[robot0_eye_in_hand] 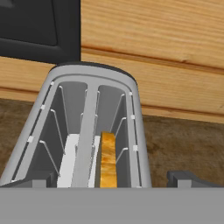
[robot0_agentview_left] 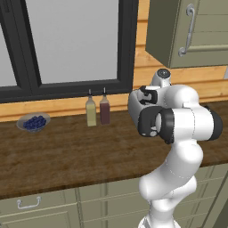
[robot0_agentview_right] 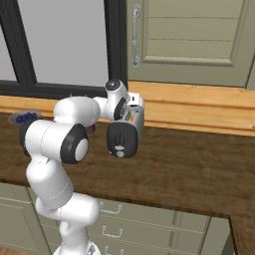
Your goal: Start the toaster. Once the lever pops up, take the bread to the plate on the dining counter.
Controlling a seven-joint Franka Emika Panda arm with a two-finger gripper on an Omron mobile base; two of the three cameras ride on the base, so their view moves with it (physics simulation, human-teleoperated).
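One wooden surface (robot0_agentview_left: pixel 67 156) is seen carrying the toaster (robot0_eye_in_hand: pixel 131 131); bread (robot0_eye_in_hand: pixel 107 159) is stood in its right slot. Directly above the toaster, the end effector (robot0_eye_in_hand: pixel 113 186) is held wide open, empty

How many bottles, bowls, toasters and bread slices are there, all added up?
Bottles: 2, a yellowish bottle and a dark red bottle
Bowl of blueberries: 1
Toaster: 1
Bread slices: 1, standing in a toaster slot
Total: 5
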